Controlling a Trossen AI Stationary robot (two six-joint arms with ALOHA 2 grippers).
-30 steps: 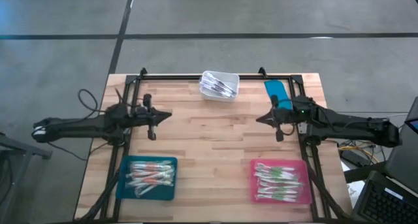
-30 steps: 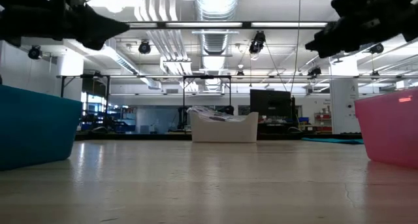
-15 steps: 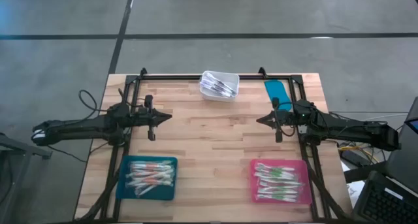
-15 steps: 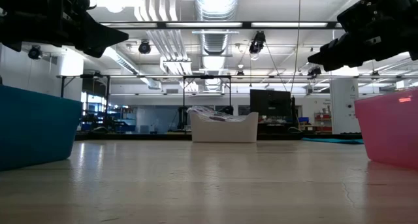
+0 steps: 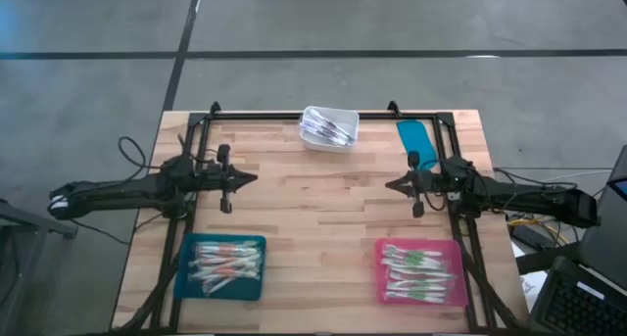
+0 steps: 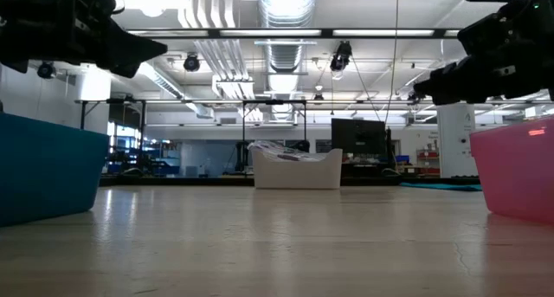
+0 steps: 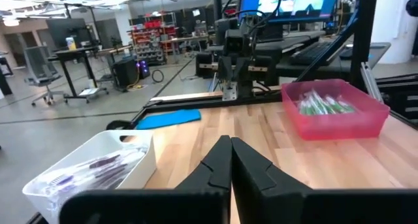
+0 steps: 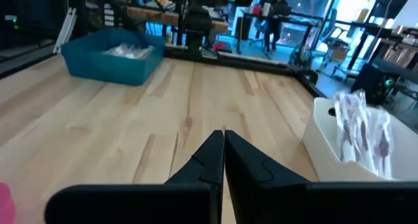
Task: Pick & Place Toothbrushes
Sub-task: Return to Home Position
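Observation:
Toothbrushes lie in three containers: a teal tray (image 5: 223,267) at the near left, a pink tray (image 5: 421,273) at the near right, and a white bin (image 5: 329,128) at the far middle. The teal tray's toothbrushes (image 5: 227,262) have orange accents. The pink tray's toothbrushes (image 5: 415,269) have green ones. My left gripper (image 5: 252,176) hangs shut above the table's left side, pointing level toward the right. My right gripper (image 5: 390,184) hangs shut above the right side, pointing toward the left. Neither holds anything, as the shut fingertips show in the left wrist view (image 7: 230,145) and the right wrist view (image 8: 224,138).
A flat blue piece (image 5: 415,136) lies at the far right of the wooden table (image 5: 323,228). Black frame rails (image 5: 294,114) run along the far edge and both sides. Bare wood lies between the two grippers. A person (image 8: 277,3) sits far off in the room.
My right gripper has come down toward the table and is still nearly level, staying shut. The trays, bin and toothbrushes have not moved.

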